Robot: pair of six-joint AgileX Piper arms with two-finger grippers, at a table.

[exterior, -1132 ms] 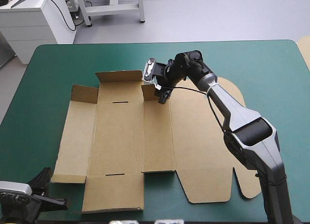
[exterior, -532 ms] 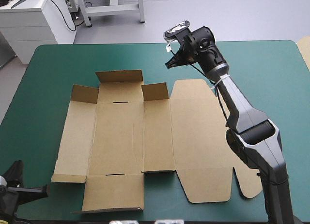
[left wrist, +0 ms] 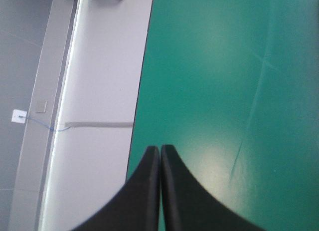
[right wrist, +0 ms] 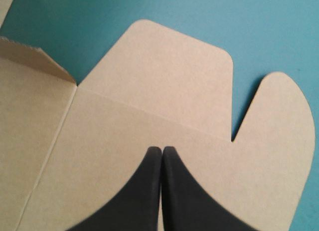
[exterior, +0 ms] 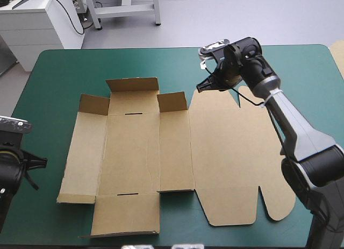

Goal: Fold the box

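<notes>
The brown box (exterior: 145, 152) lies as a cut sheet in the middle of the teal-green table, mostly flat. Its far flap (exterior: 133, 84) and two small corner flaps (exterior: 172, 101) stand up a little. My right gripper (exterior: 202, 88) hovers shut and holding nothing over the far edge of the wide lid panel (exterior: 226, 152). In the right wrist view the fingertips (right wrist: 162, 150) meet over the lid's board (right wrist: 149, 91), with a rounded tab (right wrist: 271, 121) ahead of them. My left gripper (exterior: 38, 163) is shut at the table's left edge, off the box, over bare cover (left wrist: 224, 91).
Bare teal-green cover (exterior: 107, 63) runs along the far side and around the sheet. The table's left edge (left wrist: 142, 91) shows in the left wrist view, with floor beyond. A pale piece (exterior: 338, 52) sits at the table's far right edge.
My right gripper has left the small raised flap, shut, and swung up and to the right over the lid's far edge. My left arm has risen along the table's left edge.
</notes>
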